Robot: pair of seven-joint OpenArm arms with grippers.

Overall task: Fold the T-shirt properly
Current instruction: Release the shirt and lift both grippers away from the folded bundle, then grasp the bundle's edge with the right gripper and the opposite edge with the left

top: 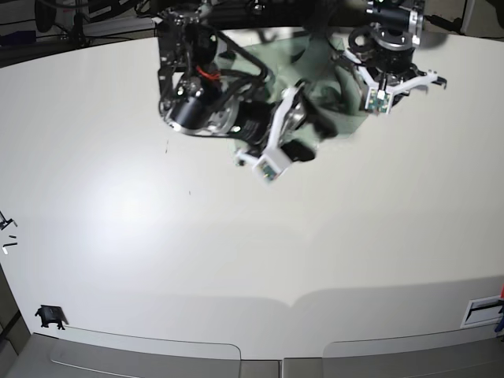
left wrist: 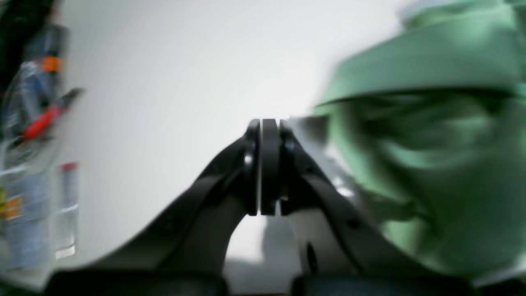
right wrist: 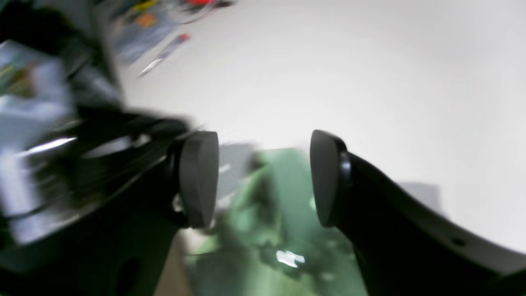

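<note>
The T-shirt point(top: 319, 67) is a pale green crumpled heap at the far middle of the white table point(top: 236, 252). In the left wrist view the T-shirt point(left wrist: 431, 172) fills the right side, blurred. My left gripper point(left wrist: 265, 164) is shut just right of the cloth, and I see nothing between its pads. In the right wrist view my right gripper point(right wrist: 263, 179) stands open above the T-shirt point(right wrist: 279, 234), its pads point(right wrist: 199, 179) wide apart with no cloth between them. The base view shows the right gripper point(top: 305, 135) at the heap's near edge.
Blurred bottles and tools point(left wrist: 37, 164) stand beyond the table at the left of the left wrist view. A small black object point(top: 50, 316) lies at the table's front left corner. The left arm's wrist point(top: 386, 47) hangs over the heap's right side.
</note>
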